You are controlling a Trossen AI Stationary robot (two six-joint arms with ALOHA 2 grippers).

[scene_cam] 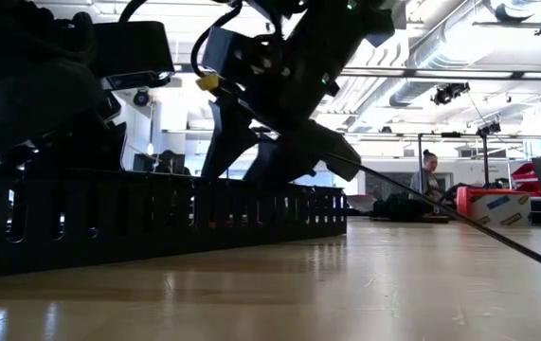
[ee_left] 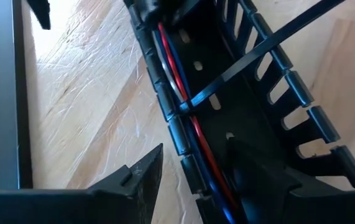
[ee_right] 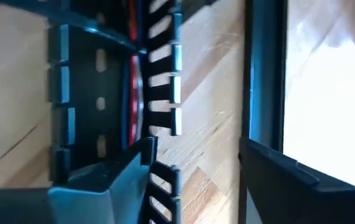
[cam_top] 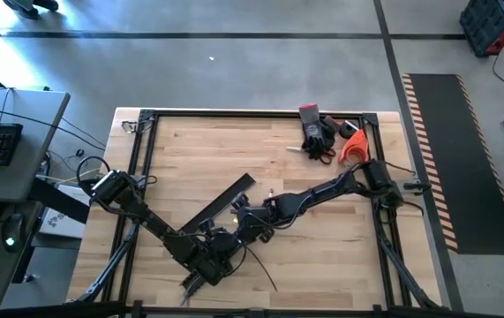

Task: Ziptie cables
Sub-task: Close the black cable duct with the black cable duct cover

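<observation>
Slotted black duct point(scene_cam: 156, 213) in front, cables point(ee_left: 183, 106) inside, zip tie point(ee_left: 252, 59) across

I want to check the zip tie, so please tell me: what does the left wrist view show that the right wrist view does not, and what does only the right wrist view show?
Both wrist views show a black zip tie looped around the cables inside the slotted black channel, with its long tail sticking out over the wall; blue and pale cables show beside the red one. Only the right wrist view shows the table on both sides of a dark frame bar. Both show the channel, a red cable and the wooden table.
</observation>
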